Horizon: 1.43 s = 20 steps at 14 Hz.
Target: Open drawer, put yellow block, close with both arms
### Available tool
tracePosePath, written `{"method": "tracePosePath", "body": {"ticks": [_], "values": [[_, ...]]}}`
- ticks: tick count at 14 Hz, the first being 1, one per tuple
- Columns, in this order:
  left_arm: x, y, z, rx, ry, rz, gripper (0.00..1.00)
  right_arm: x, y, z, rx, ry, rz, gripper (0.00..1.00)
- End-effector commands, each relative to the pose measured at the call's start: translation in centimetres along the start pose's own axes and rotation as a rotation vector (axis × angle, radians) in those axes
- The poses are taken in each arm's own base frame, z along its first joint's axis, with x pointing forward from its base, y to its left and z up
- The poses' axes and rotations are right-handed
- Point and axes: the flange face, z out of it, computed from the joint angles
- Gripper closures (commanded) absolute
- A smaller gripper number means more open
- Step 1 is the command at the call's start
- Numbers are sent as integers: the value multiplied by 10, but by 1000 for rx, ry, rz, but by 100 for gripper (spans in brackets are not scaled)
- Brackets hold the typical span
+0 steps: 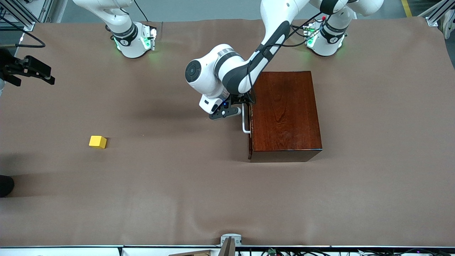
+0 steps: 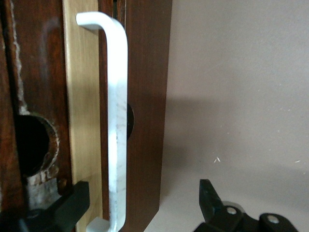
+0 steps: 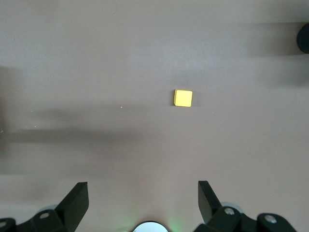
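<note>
The dark mahogany box [image 1: 286, 113] stands toward the left arm's end of the table. Its drawer [image 2: 145, 96] carries a white bar handle [image 1: 245, 122], and a strip of pale wood shows between the drawer front and the box body. My left gripper [image 1: 239, 105] is open at the handle [image 2: 117, 125], its fingers [image 2: 76, 202] standing apart on either side of the bar and the drawer front without closing on them. The yellow block [image 1: 97, 142] lies on the cloth toward the right arm's end. My right gripper [image 3: 143, 200] hangs open and empty high over the table, with the block [image 3: 183, 97] below it.
Brown cloth [image 1: 177, 185] covers the table. My black right gripper juts in at the right arm's end. A dark round object [image 1: 5, 185] sits at that same edge, nearer the front camera. The green-lit arm bases [image 1: 133, 41] stand farthest from the front camera.
</note>
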Motion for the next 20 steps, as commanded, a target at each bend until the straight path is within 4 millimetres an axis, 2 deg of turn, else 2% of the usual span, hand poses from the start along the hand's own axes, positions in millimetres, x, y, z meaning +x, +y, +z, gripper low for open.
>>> {"method": "tracePosePath", "body": {"ticks": [1, 5, 9, 11, 13, 20], "values": [[18, 12, 5, -63, 69, -54, 0, 2, 2, -3, -1, 5, 0, 0], [17, 25, 0, -145, 97, -106, 0, 4, 3, -1, -6, 1, 3, 0], [1, 42, -19, -236, 114, -138, 0, 4, 13, -1, -5, 1, 20, 0], [-9, 50, -25, -272, 113, -146, 0, 11, 26, 11, -2, -20, 43, 0], [-15, 56, -35, -310, 122, -171, 0, 12, 34, 14, 9, -24, 58, 0], [-38, 76, -51, -428, 111, -226, 0, 33, 40, 36, 9, -32, 64, 0]]}}
